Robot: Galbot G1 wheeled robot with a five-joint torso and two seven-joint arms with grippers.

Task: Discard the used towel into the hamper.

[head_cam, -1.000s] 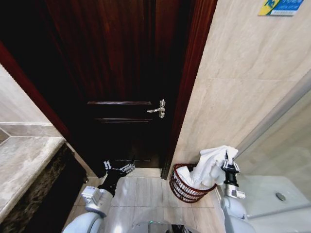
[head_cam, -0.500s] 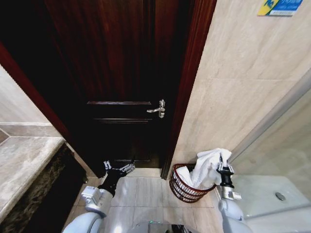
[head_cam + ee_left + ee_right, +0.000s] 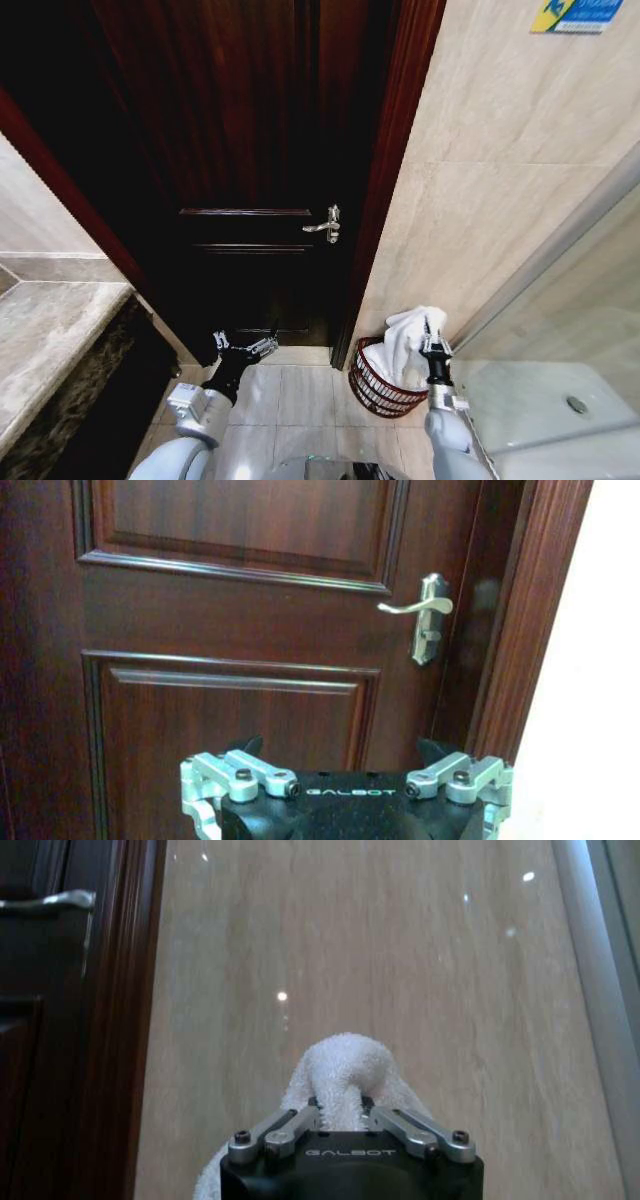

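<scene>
Evidently soft and light, the towel drooped over the hamper, its lower folds inside, pinched at 1 bunched fold by the right gripper. Left of the hamper, the left gripper hung with jaws open.

Towel: white, looped terry texture. Hamper: reddish-brown wire, open weave, horizontal bands. Right gripper: black body, silver links. Left gripper: same black and silver. Door: deep mahogany red, glossy panels. Handle: polished silver. Wall: beige marble tile, faint veining. Floor: pale cream tiles. Counter: grey-beige stone top, dark mottled front. Sign: blue and yellow.
</scene>
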